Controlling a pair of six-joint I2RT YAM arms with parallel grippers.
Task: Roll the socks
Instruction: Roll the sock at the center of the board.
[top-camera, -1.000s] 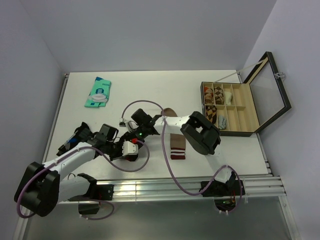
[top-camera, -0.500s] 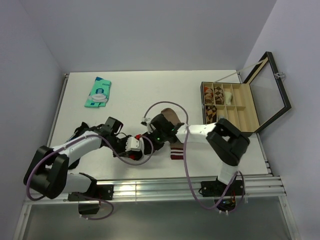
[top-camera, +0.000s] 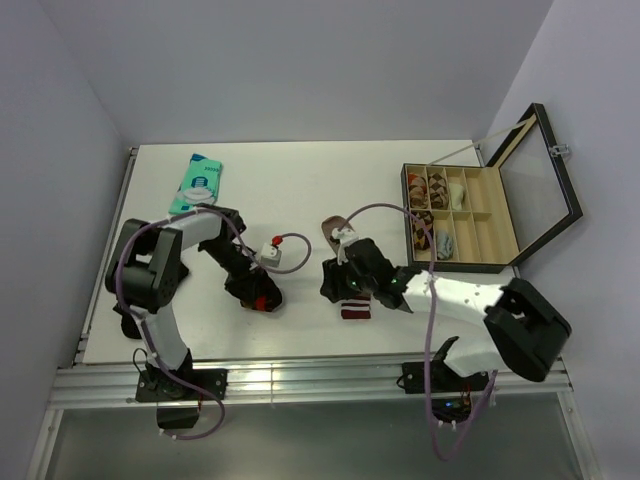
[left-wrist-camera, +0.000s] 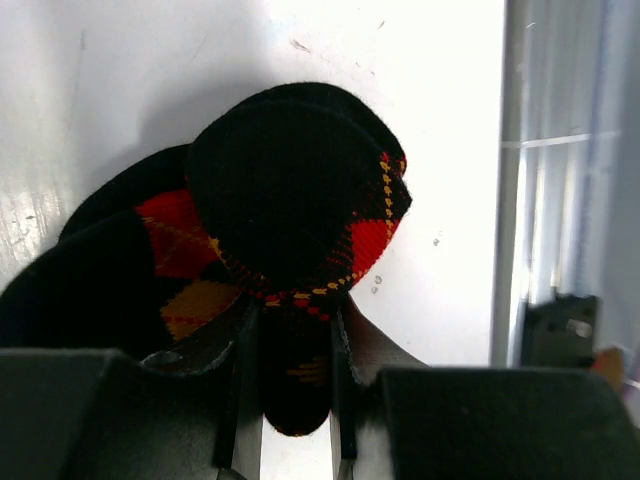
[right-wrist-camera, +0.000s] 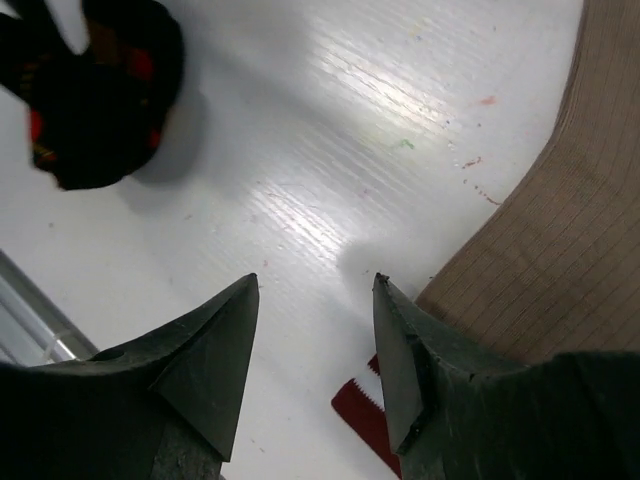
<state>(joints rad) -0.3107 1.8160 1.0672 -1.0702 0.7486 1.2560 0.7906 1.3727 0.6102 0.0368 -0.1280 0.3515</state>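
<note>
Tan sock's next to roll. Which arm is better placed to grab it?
Right. The right claw hangs open over the table, right beside the cuff end of the tan sock. The left claw is shut on the black argyle sock, farther left.

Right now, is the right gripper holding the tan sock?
No: the right gripper is open over the table, tan sock beside it.

Several argyle socks (left-wrist-camera: 290, 200), 1 tan sock (right-wrist-camera: 530, 240), 1 packet (top-camera: 197, 185), 1 box (top-camera: 488, 235).
</note>
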